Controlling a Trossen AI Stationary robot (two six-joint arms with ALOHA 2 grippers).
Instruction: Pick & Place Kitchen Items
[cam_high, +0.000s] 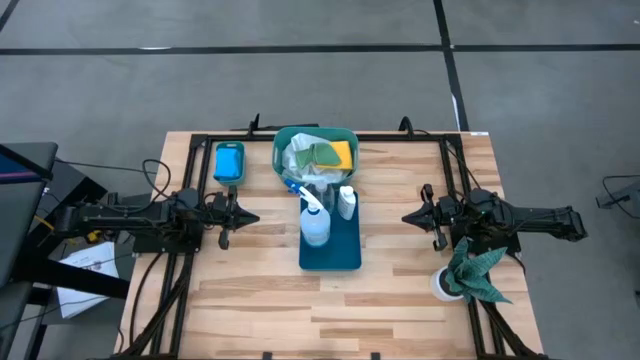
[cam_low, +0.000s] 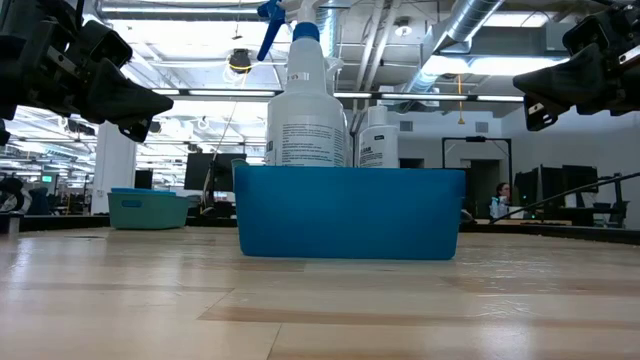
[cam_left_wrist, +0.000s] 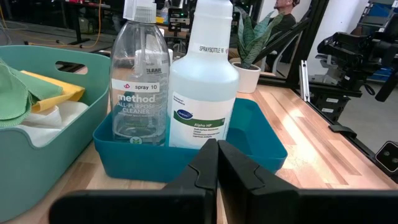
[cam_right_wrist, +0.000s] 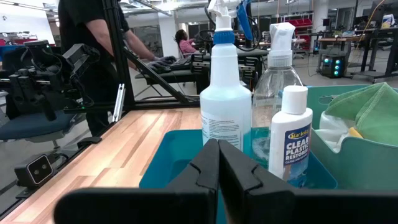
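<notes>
The big light wooden table (cam_high: 250, 310) holds everything. Two dark arms lie low over it, one at each side.

The left gripper (cam_high: 250, 217) sits at about 9 o'clock from the table's middle. Its two fingers are pressed tight together and hold nothing. The right gripper (cam_high: 408, 217) sits at about 3 o'clock. Its fingers are pressed together too, with nothing in them. Both point at the middle.

Between them lies the long dark blue plastic tray (cam_high: 340, 252). In its far end stand three bottles: the white spray bottle with a blue trigger (cam_high: 314, 222), a clear spray bottle (cam_left_wrist: 138, 87) and a small white bottle with a white cap (cam_high: 346, 203).

Touching the tray at 12 o'clock is the rectangular teal plastic tub (cam_high: 282, 150). It holds a white cloth (cam_high: 298, 157), a light-green cloth (cam_high: 325, 152) and a yellow cloth (cam_high: 343, 154).

At about 10 o'clock lies a small blue sponge in a little teal dish (cam_high: 229, 162).

At about 4 o'clock, near the right arm, a dark green plant with pointed leaves stands in a small white round pot (cam_high: 441, 285).
</notes>
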